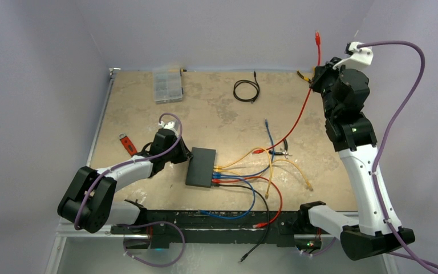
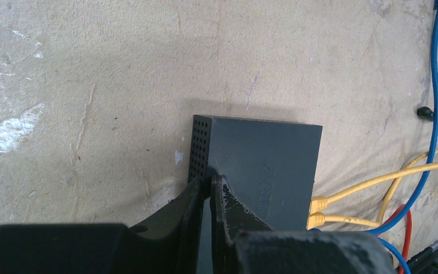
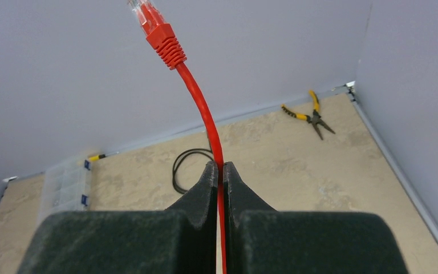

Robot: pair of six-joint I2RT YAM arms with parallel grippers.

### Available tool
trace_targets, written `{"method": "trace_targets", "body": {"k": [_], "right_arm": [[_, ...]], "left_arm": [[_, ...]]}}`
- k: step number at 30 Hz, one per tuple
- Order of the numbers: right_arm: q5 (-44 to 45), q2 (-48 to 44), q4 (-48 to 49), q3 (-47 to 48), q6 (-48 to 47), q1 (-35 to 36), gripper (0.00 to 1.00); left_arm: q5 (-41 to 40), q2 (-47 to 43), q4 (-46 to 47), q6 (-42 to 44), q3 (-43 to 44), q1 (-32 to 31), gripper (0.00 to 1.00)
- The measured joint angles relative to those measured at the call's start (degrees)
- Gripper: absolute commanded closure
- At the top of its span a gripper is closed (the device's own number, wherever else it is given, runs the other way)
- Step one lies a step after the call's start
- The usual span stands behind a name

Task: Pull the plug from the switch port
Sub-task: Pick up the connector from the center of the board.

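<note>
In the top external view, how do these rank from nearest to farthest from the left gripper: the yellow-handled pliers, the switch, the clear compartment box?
1. The switch: right at the fingertips of the left gripper, on its right.
2. The clear compartment box: at the far edge, left part of the table.
3. The yellow-handled pliers: far right corner.

You'll see the flat matte-black rectangular switch (image 1: pixel 201 166) lying mid-table, with yellow, blue, red and black cables (image 1: pixel 220 174) fanning out from its right edge. Your left gripper (image 1: pixel 183 154) sits low against the switch's left side; you cannot tell from here whether its jaws are parted. Your right gripper (image 1: pixel 317 73) is raised high near the back wall. A thin red network cable (image 1: pixel 305 108) climbs to it from the table, and its red plug (image 1: pixel 317 37) points up, free of any port.
</note>
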Motion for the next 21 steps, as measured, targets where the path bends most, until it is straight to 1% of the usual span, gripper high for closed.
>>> {"method": "trace_targets", "body": {"k": [14,21], "right_arm": [[12.3,0.2,1.2,2.3,-5.0,-0.2,1.0],[13.6,3.0,1.3,2.7,-5.7,-0.2,1.0]], "left_arm": [[0.1,0.9,1.0,0.0,0.2,0.1,0.9],[0.1,1.8,1.3,0.0,0.9,0.1,0.9]]}}
